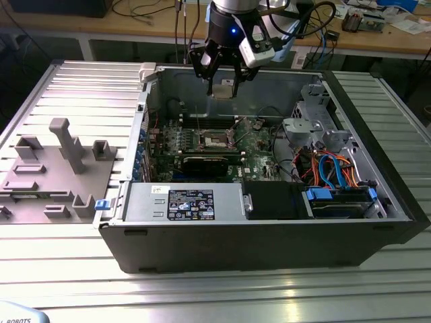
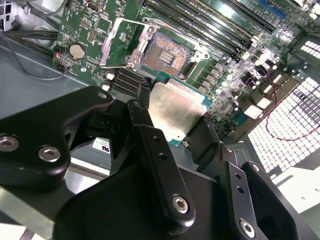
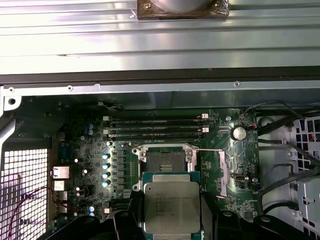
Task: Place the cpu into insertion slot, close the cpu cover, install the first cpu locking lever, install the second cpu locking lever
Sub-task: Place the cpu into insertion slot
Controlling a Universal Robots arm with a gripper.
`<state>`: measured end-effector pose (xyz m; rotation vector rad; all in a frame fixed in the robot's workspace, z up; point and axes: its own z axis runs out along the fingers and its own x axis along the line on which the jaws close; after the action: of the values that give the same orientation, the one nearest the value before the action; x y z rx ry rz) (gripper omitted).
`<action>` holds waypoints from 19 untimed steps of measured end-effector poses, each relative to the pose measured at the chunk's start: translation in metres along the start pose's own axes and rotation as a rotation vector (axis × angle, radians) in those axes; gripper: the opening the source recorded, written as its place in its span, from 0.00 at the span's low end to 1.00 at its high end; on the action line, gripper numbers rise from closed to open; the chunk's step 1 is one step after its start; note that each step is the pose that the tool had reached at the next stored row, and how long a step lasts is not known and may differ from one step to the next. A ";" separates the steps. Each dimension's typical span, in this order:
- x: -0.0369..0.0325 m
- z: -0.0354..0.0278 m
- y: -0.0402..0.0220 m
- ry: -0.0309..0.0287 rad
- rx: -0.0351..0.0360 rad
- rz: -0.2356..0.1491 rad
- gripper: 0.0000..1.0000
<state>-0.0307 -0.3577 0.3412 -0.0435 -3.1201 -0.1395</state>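
A: Grip status to be logged.

B: The gripper (image 1: 225, 85) is noted closed on the cpu (image 2: 175, 107), one finger on each of two opposite edges, the silvery face left uncovered. In the exterior view the chip is held in the air over the open computer case (image 1: 269, 235), well above the motherboard (image 3: 222, 120).

A: Position relative to the insertion slot (image 3: 162, 161)?

B: Apart from it, not yet lowered. In both wrist views the slot is seen bare, with its contact field exposed. The cpu cover (image 2: 109, 44) is swung open to the side nearer the coin battery (image 2: 76, 50), so the way down is judged clear.

A: Points for doing the placement well?

B: The chip should be kept level and its edges squared to the slot frame before any descent. The descent is best made straight and slowly, with no sideways drag, since the contacts are likely easily bent. The fingers should be released only once the chip is seated flat. Corner orientation could not be checked here.
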 end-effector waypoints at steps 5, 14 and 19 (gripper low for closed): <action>0.0000 0.0000 0.0000 -0.0010 -0.0003 0.011 0.54; 0.0000 0.0000 0.0000 -0.0023 -0.0005 0.025 0.54; 0.0000 0.0000 0.0000 -0.0029 -0.0007 0.033 0.54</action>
<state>-0.0307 -0.3577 0.3412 -0.0952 -3.1204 -0.1401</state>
